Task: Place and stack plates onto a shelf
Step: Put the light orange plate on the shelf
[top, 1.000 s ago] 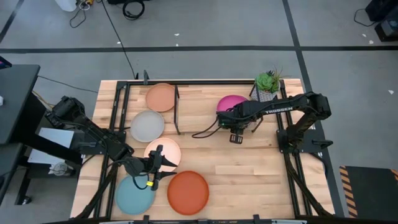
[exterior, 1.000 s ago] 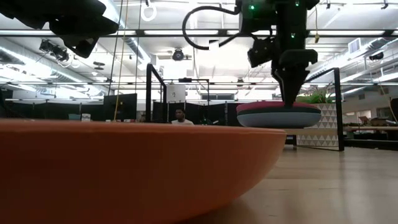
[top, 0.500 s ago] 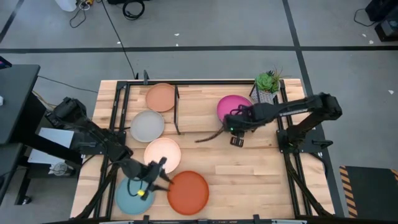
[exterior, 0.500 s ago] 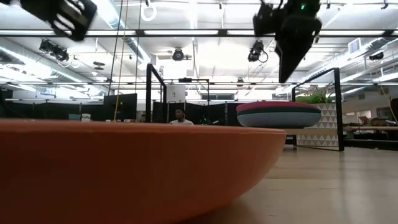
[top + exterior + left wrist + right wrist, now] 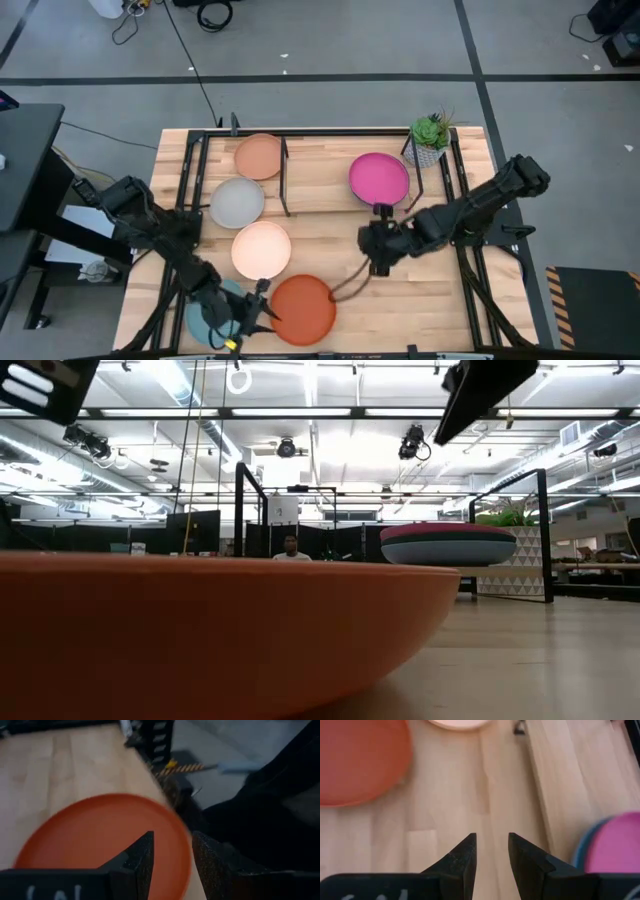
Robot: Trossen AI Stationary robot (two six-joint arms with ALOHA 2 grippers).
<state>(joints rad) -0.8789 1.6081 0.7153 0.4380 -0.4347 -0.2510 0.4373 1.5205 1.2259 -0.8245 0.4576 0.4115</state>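
Note:
The magenta plate [image 5: 379,177] rests on a dark teal plate [image 5: 580,851] on the shelf's wood surface [image 5: 320,185]. On the table lie the peach plate [image 5: 258,155], the grey plate [image 5: 237,202], the cream plate [image 5: 262,248], the light aqua plate [image 5: 208,318] and the orange plate [image 5: 302,308]. My left gripper [image 5: 262,305] [image 5: 172,837] is open, low over the orange plate's left rim [image 5: 100,830]; I cannot tell whether it touches. My right gripper [image 5: 378,252] [image 5: 492,837] is open and empty, above bare table in front of the shelf.
A potted plant [image 5: 430,135] stands at the shelf's far right corner. Black frame rails [image 5: 196,180] edge the table, and a black post [image 5: 285,175] stands between the grey plate and the shelf. Bare wood [image 5: 420,300] lies right of the orange plate.
My right gripper has let go of the magenta plate, risen, and moved toward the near edge and a little left; the plate stays on the shelf. My left gripper has moved from beside the cream plate toward the near edge, ending between the aqua and orange plates.

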